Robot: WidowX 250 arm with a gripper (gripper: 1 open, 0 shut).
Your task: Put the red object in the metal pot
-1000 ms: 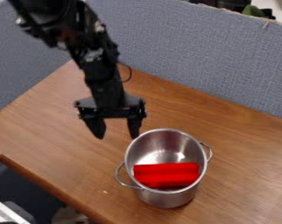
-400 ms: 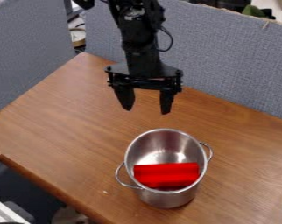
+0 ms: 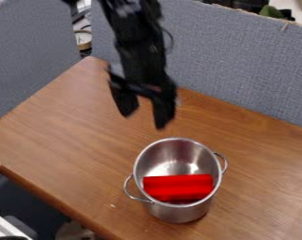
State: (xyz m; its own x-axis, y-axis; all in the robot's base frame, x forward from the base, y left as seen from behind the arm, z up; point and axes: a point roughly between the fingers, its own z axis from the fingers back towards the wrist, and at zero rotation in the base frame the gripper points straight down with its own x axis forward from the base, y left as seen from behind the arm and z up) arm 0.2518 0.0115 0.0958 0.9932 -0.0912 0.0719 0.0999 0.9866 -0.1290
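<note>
Since the earlier frames your black robot arm has swung up and away from the pot and rolled at the wrist, so the claw (image 3: 143,106) now hangs above the middle of the brown wooden table (image 3: 53,131), pointing down, its two dark fingers (image 3: 121,99) spread apart with nothing between them. You can see the arm is slightly blurred here.

Your bright red, smooth, rounded oblong block (image 3: 179,187) lies inside the shiny round stainless-steel pot (image 3: 179,180), resting across the bottom on the side nearest the table's front edge, its ends reaching close to the pot's walls. It sits in the same spot as before. The pot stands upright on the table toward the front right edge, with one small loop handle showing at its left rim and another at its right rim.

Your claw is clear of the pot, above and to its left, touching neither the pot nor the block. Behind the table's far edge stands a grey-blue fabric partition (image 3: 235,56).
</note>
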